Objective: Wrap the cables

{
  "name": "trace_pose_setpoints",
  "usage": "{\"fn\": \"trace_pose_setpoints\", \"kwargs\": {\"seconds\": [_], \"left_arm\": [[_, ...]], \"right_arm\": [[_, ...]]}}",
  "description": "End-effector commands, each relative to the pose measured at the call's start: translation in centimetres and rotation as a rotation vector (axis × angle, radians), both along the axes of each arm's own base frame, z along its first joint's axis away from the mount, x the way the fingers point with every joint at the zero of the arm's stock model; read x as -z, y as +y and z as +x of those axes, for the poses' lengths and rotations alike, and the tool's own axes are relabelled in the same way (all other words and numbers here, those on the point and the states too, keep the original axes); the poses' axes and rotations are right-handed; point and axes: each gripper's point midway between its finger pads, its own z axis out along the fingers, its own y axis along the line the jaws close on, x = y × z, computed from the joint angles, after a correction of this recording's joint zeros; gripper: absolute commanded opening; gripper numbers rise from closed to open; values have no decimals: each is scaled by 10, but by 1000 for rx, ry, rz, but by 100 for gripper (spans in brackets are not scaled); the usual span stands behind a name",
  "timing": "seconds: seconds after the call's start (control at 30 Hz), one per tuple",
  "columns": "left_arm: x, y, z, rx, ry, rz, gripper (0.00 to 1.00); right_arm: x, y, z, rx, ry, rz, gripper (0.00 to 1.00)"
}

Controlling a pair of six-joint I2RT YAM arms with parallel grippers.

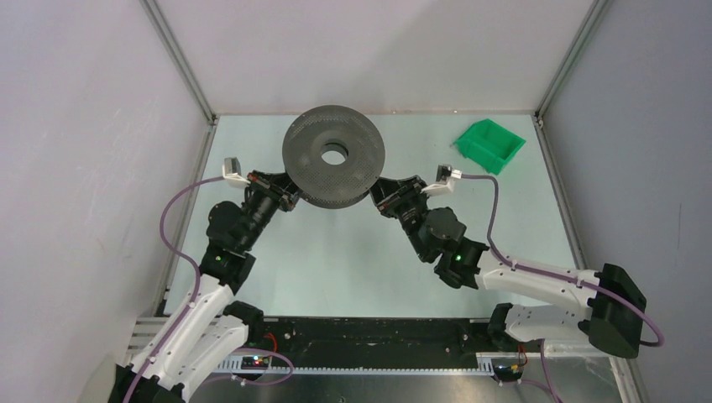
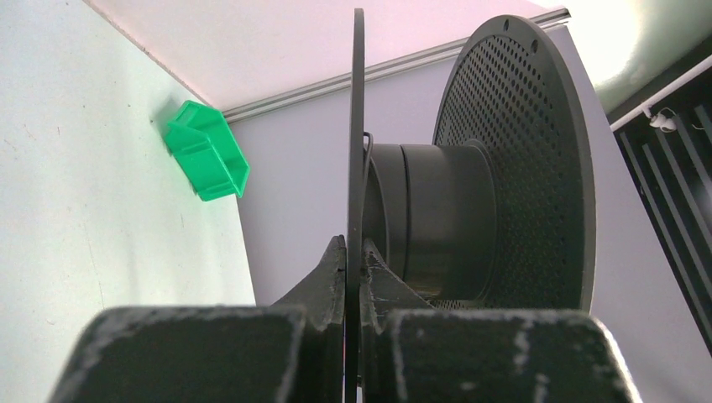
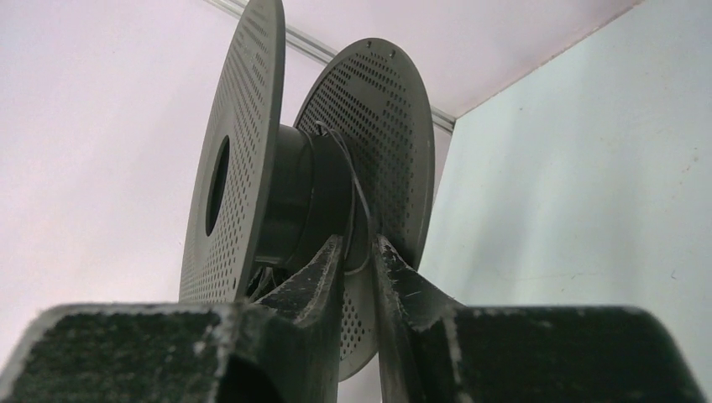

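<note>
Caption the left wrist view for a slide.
Left gripper clamps one disc edge of the dark grey spool; thin cable by the hub, green bin behind.

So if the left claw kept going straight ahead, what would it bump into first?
The left gripper pinches a disc of the spool; going straight on, it would probably hit the hub first.

The pale green table [image 1: 353, 252] carries one small green bin [image 1: 489, 144], sitting near the far right corner, close to the table's right edge.
</note>
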Motion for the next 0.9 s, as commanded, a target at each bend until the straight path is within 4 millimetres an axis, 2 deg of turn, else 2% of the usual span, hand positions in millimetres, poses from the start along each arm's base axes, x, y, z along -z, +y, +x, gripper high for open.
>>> {"fn": "trace_pose_setpoints", "kwargs": {"seconds": [0.0,0.33,0.47,0.53,0.57,0.67,0.77,0.83,0.87], "left_arm": [[-47,4,-14,7,-141,-81,0],[-43,3,-12,-2,-152,-42,0],[-32,-2,-5,16,-136,-2,0],[-26,-8,0,40,-125,30,0],[-19,-11,6,49,-107,47,0],[-9,-20,15,85,-104,114,0],[3,-25,24,119,-93,167,0],[13,-31,32,169,-69,198,0],[20,-34,40,183,-52,215,0]], "right_arm": [[-6,-17,-1,42,-6,-1,23],[-11,-39,-10,52,-58,-42,32],[-6,-60,-15,78,-60,-70,38],[-13,-79,-23,98,-86,-66,43],[-8,-84,-23,111,-82,-85,47],[-13,-108,-31,146,-112,-125,59],[-15,-126,-37,172,-134,-182,81],[-7,-136,-42,173,-121,-227,93],[2,-141,-45,163,-93,-247,95]]}}
